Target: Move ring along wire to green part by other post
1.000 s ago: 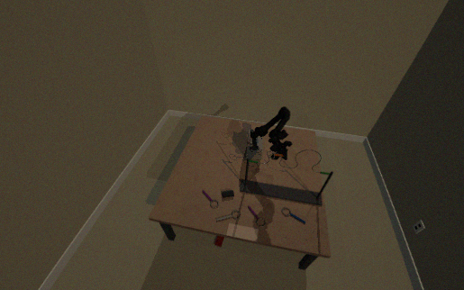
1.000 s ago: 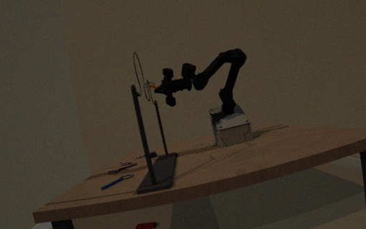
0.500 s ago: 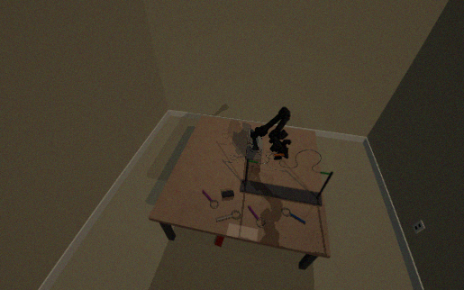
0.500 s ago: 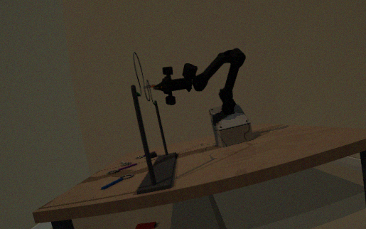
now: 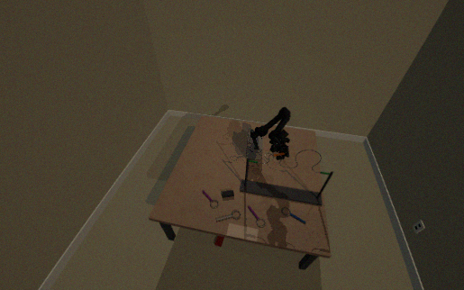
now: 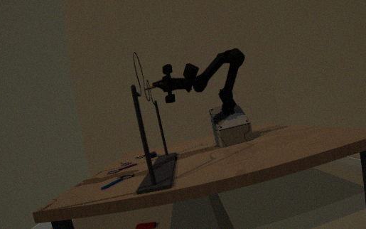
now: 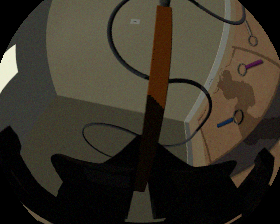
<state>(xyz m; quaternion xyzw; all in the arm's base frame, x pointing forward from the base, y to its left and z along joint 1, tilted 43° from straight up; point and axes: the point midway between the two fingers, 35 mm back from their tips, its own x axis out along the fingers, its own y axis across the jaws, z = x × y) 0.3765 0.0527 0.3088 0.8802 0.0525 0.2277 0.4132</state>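
My gripper is shut on the orange handle, holding it roughly level at the wire's height. The ring at its far end shows thinly in the exterior view, edge-on; in the wrist view it is out of frame. The thin grey wire curves behind the handle in the wrist view. The ring is between the two posts, nearer the left post with its green part. The other green part is at the right post. Whether ring and wire touch is too small to tell.
The dark base carries both posts. A blue-handled ring, two purple-handled rings, a pale one and a dark block lie on the table. The wire rises in a tall loop toward the right post.
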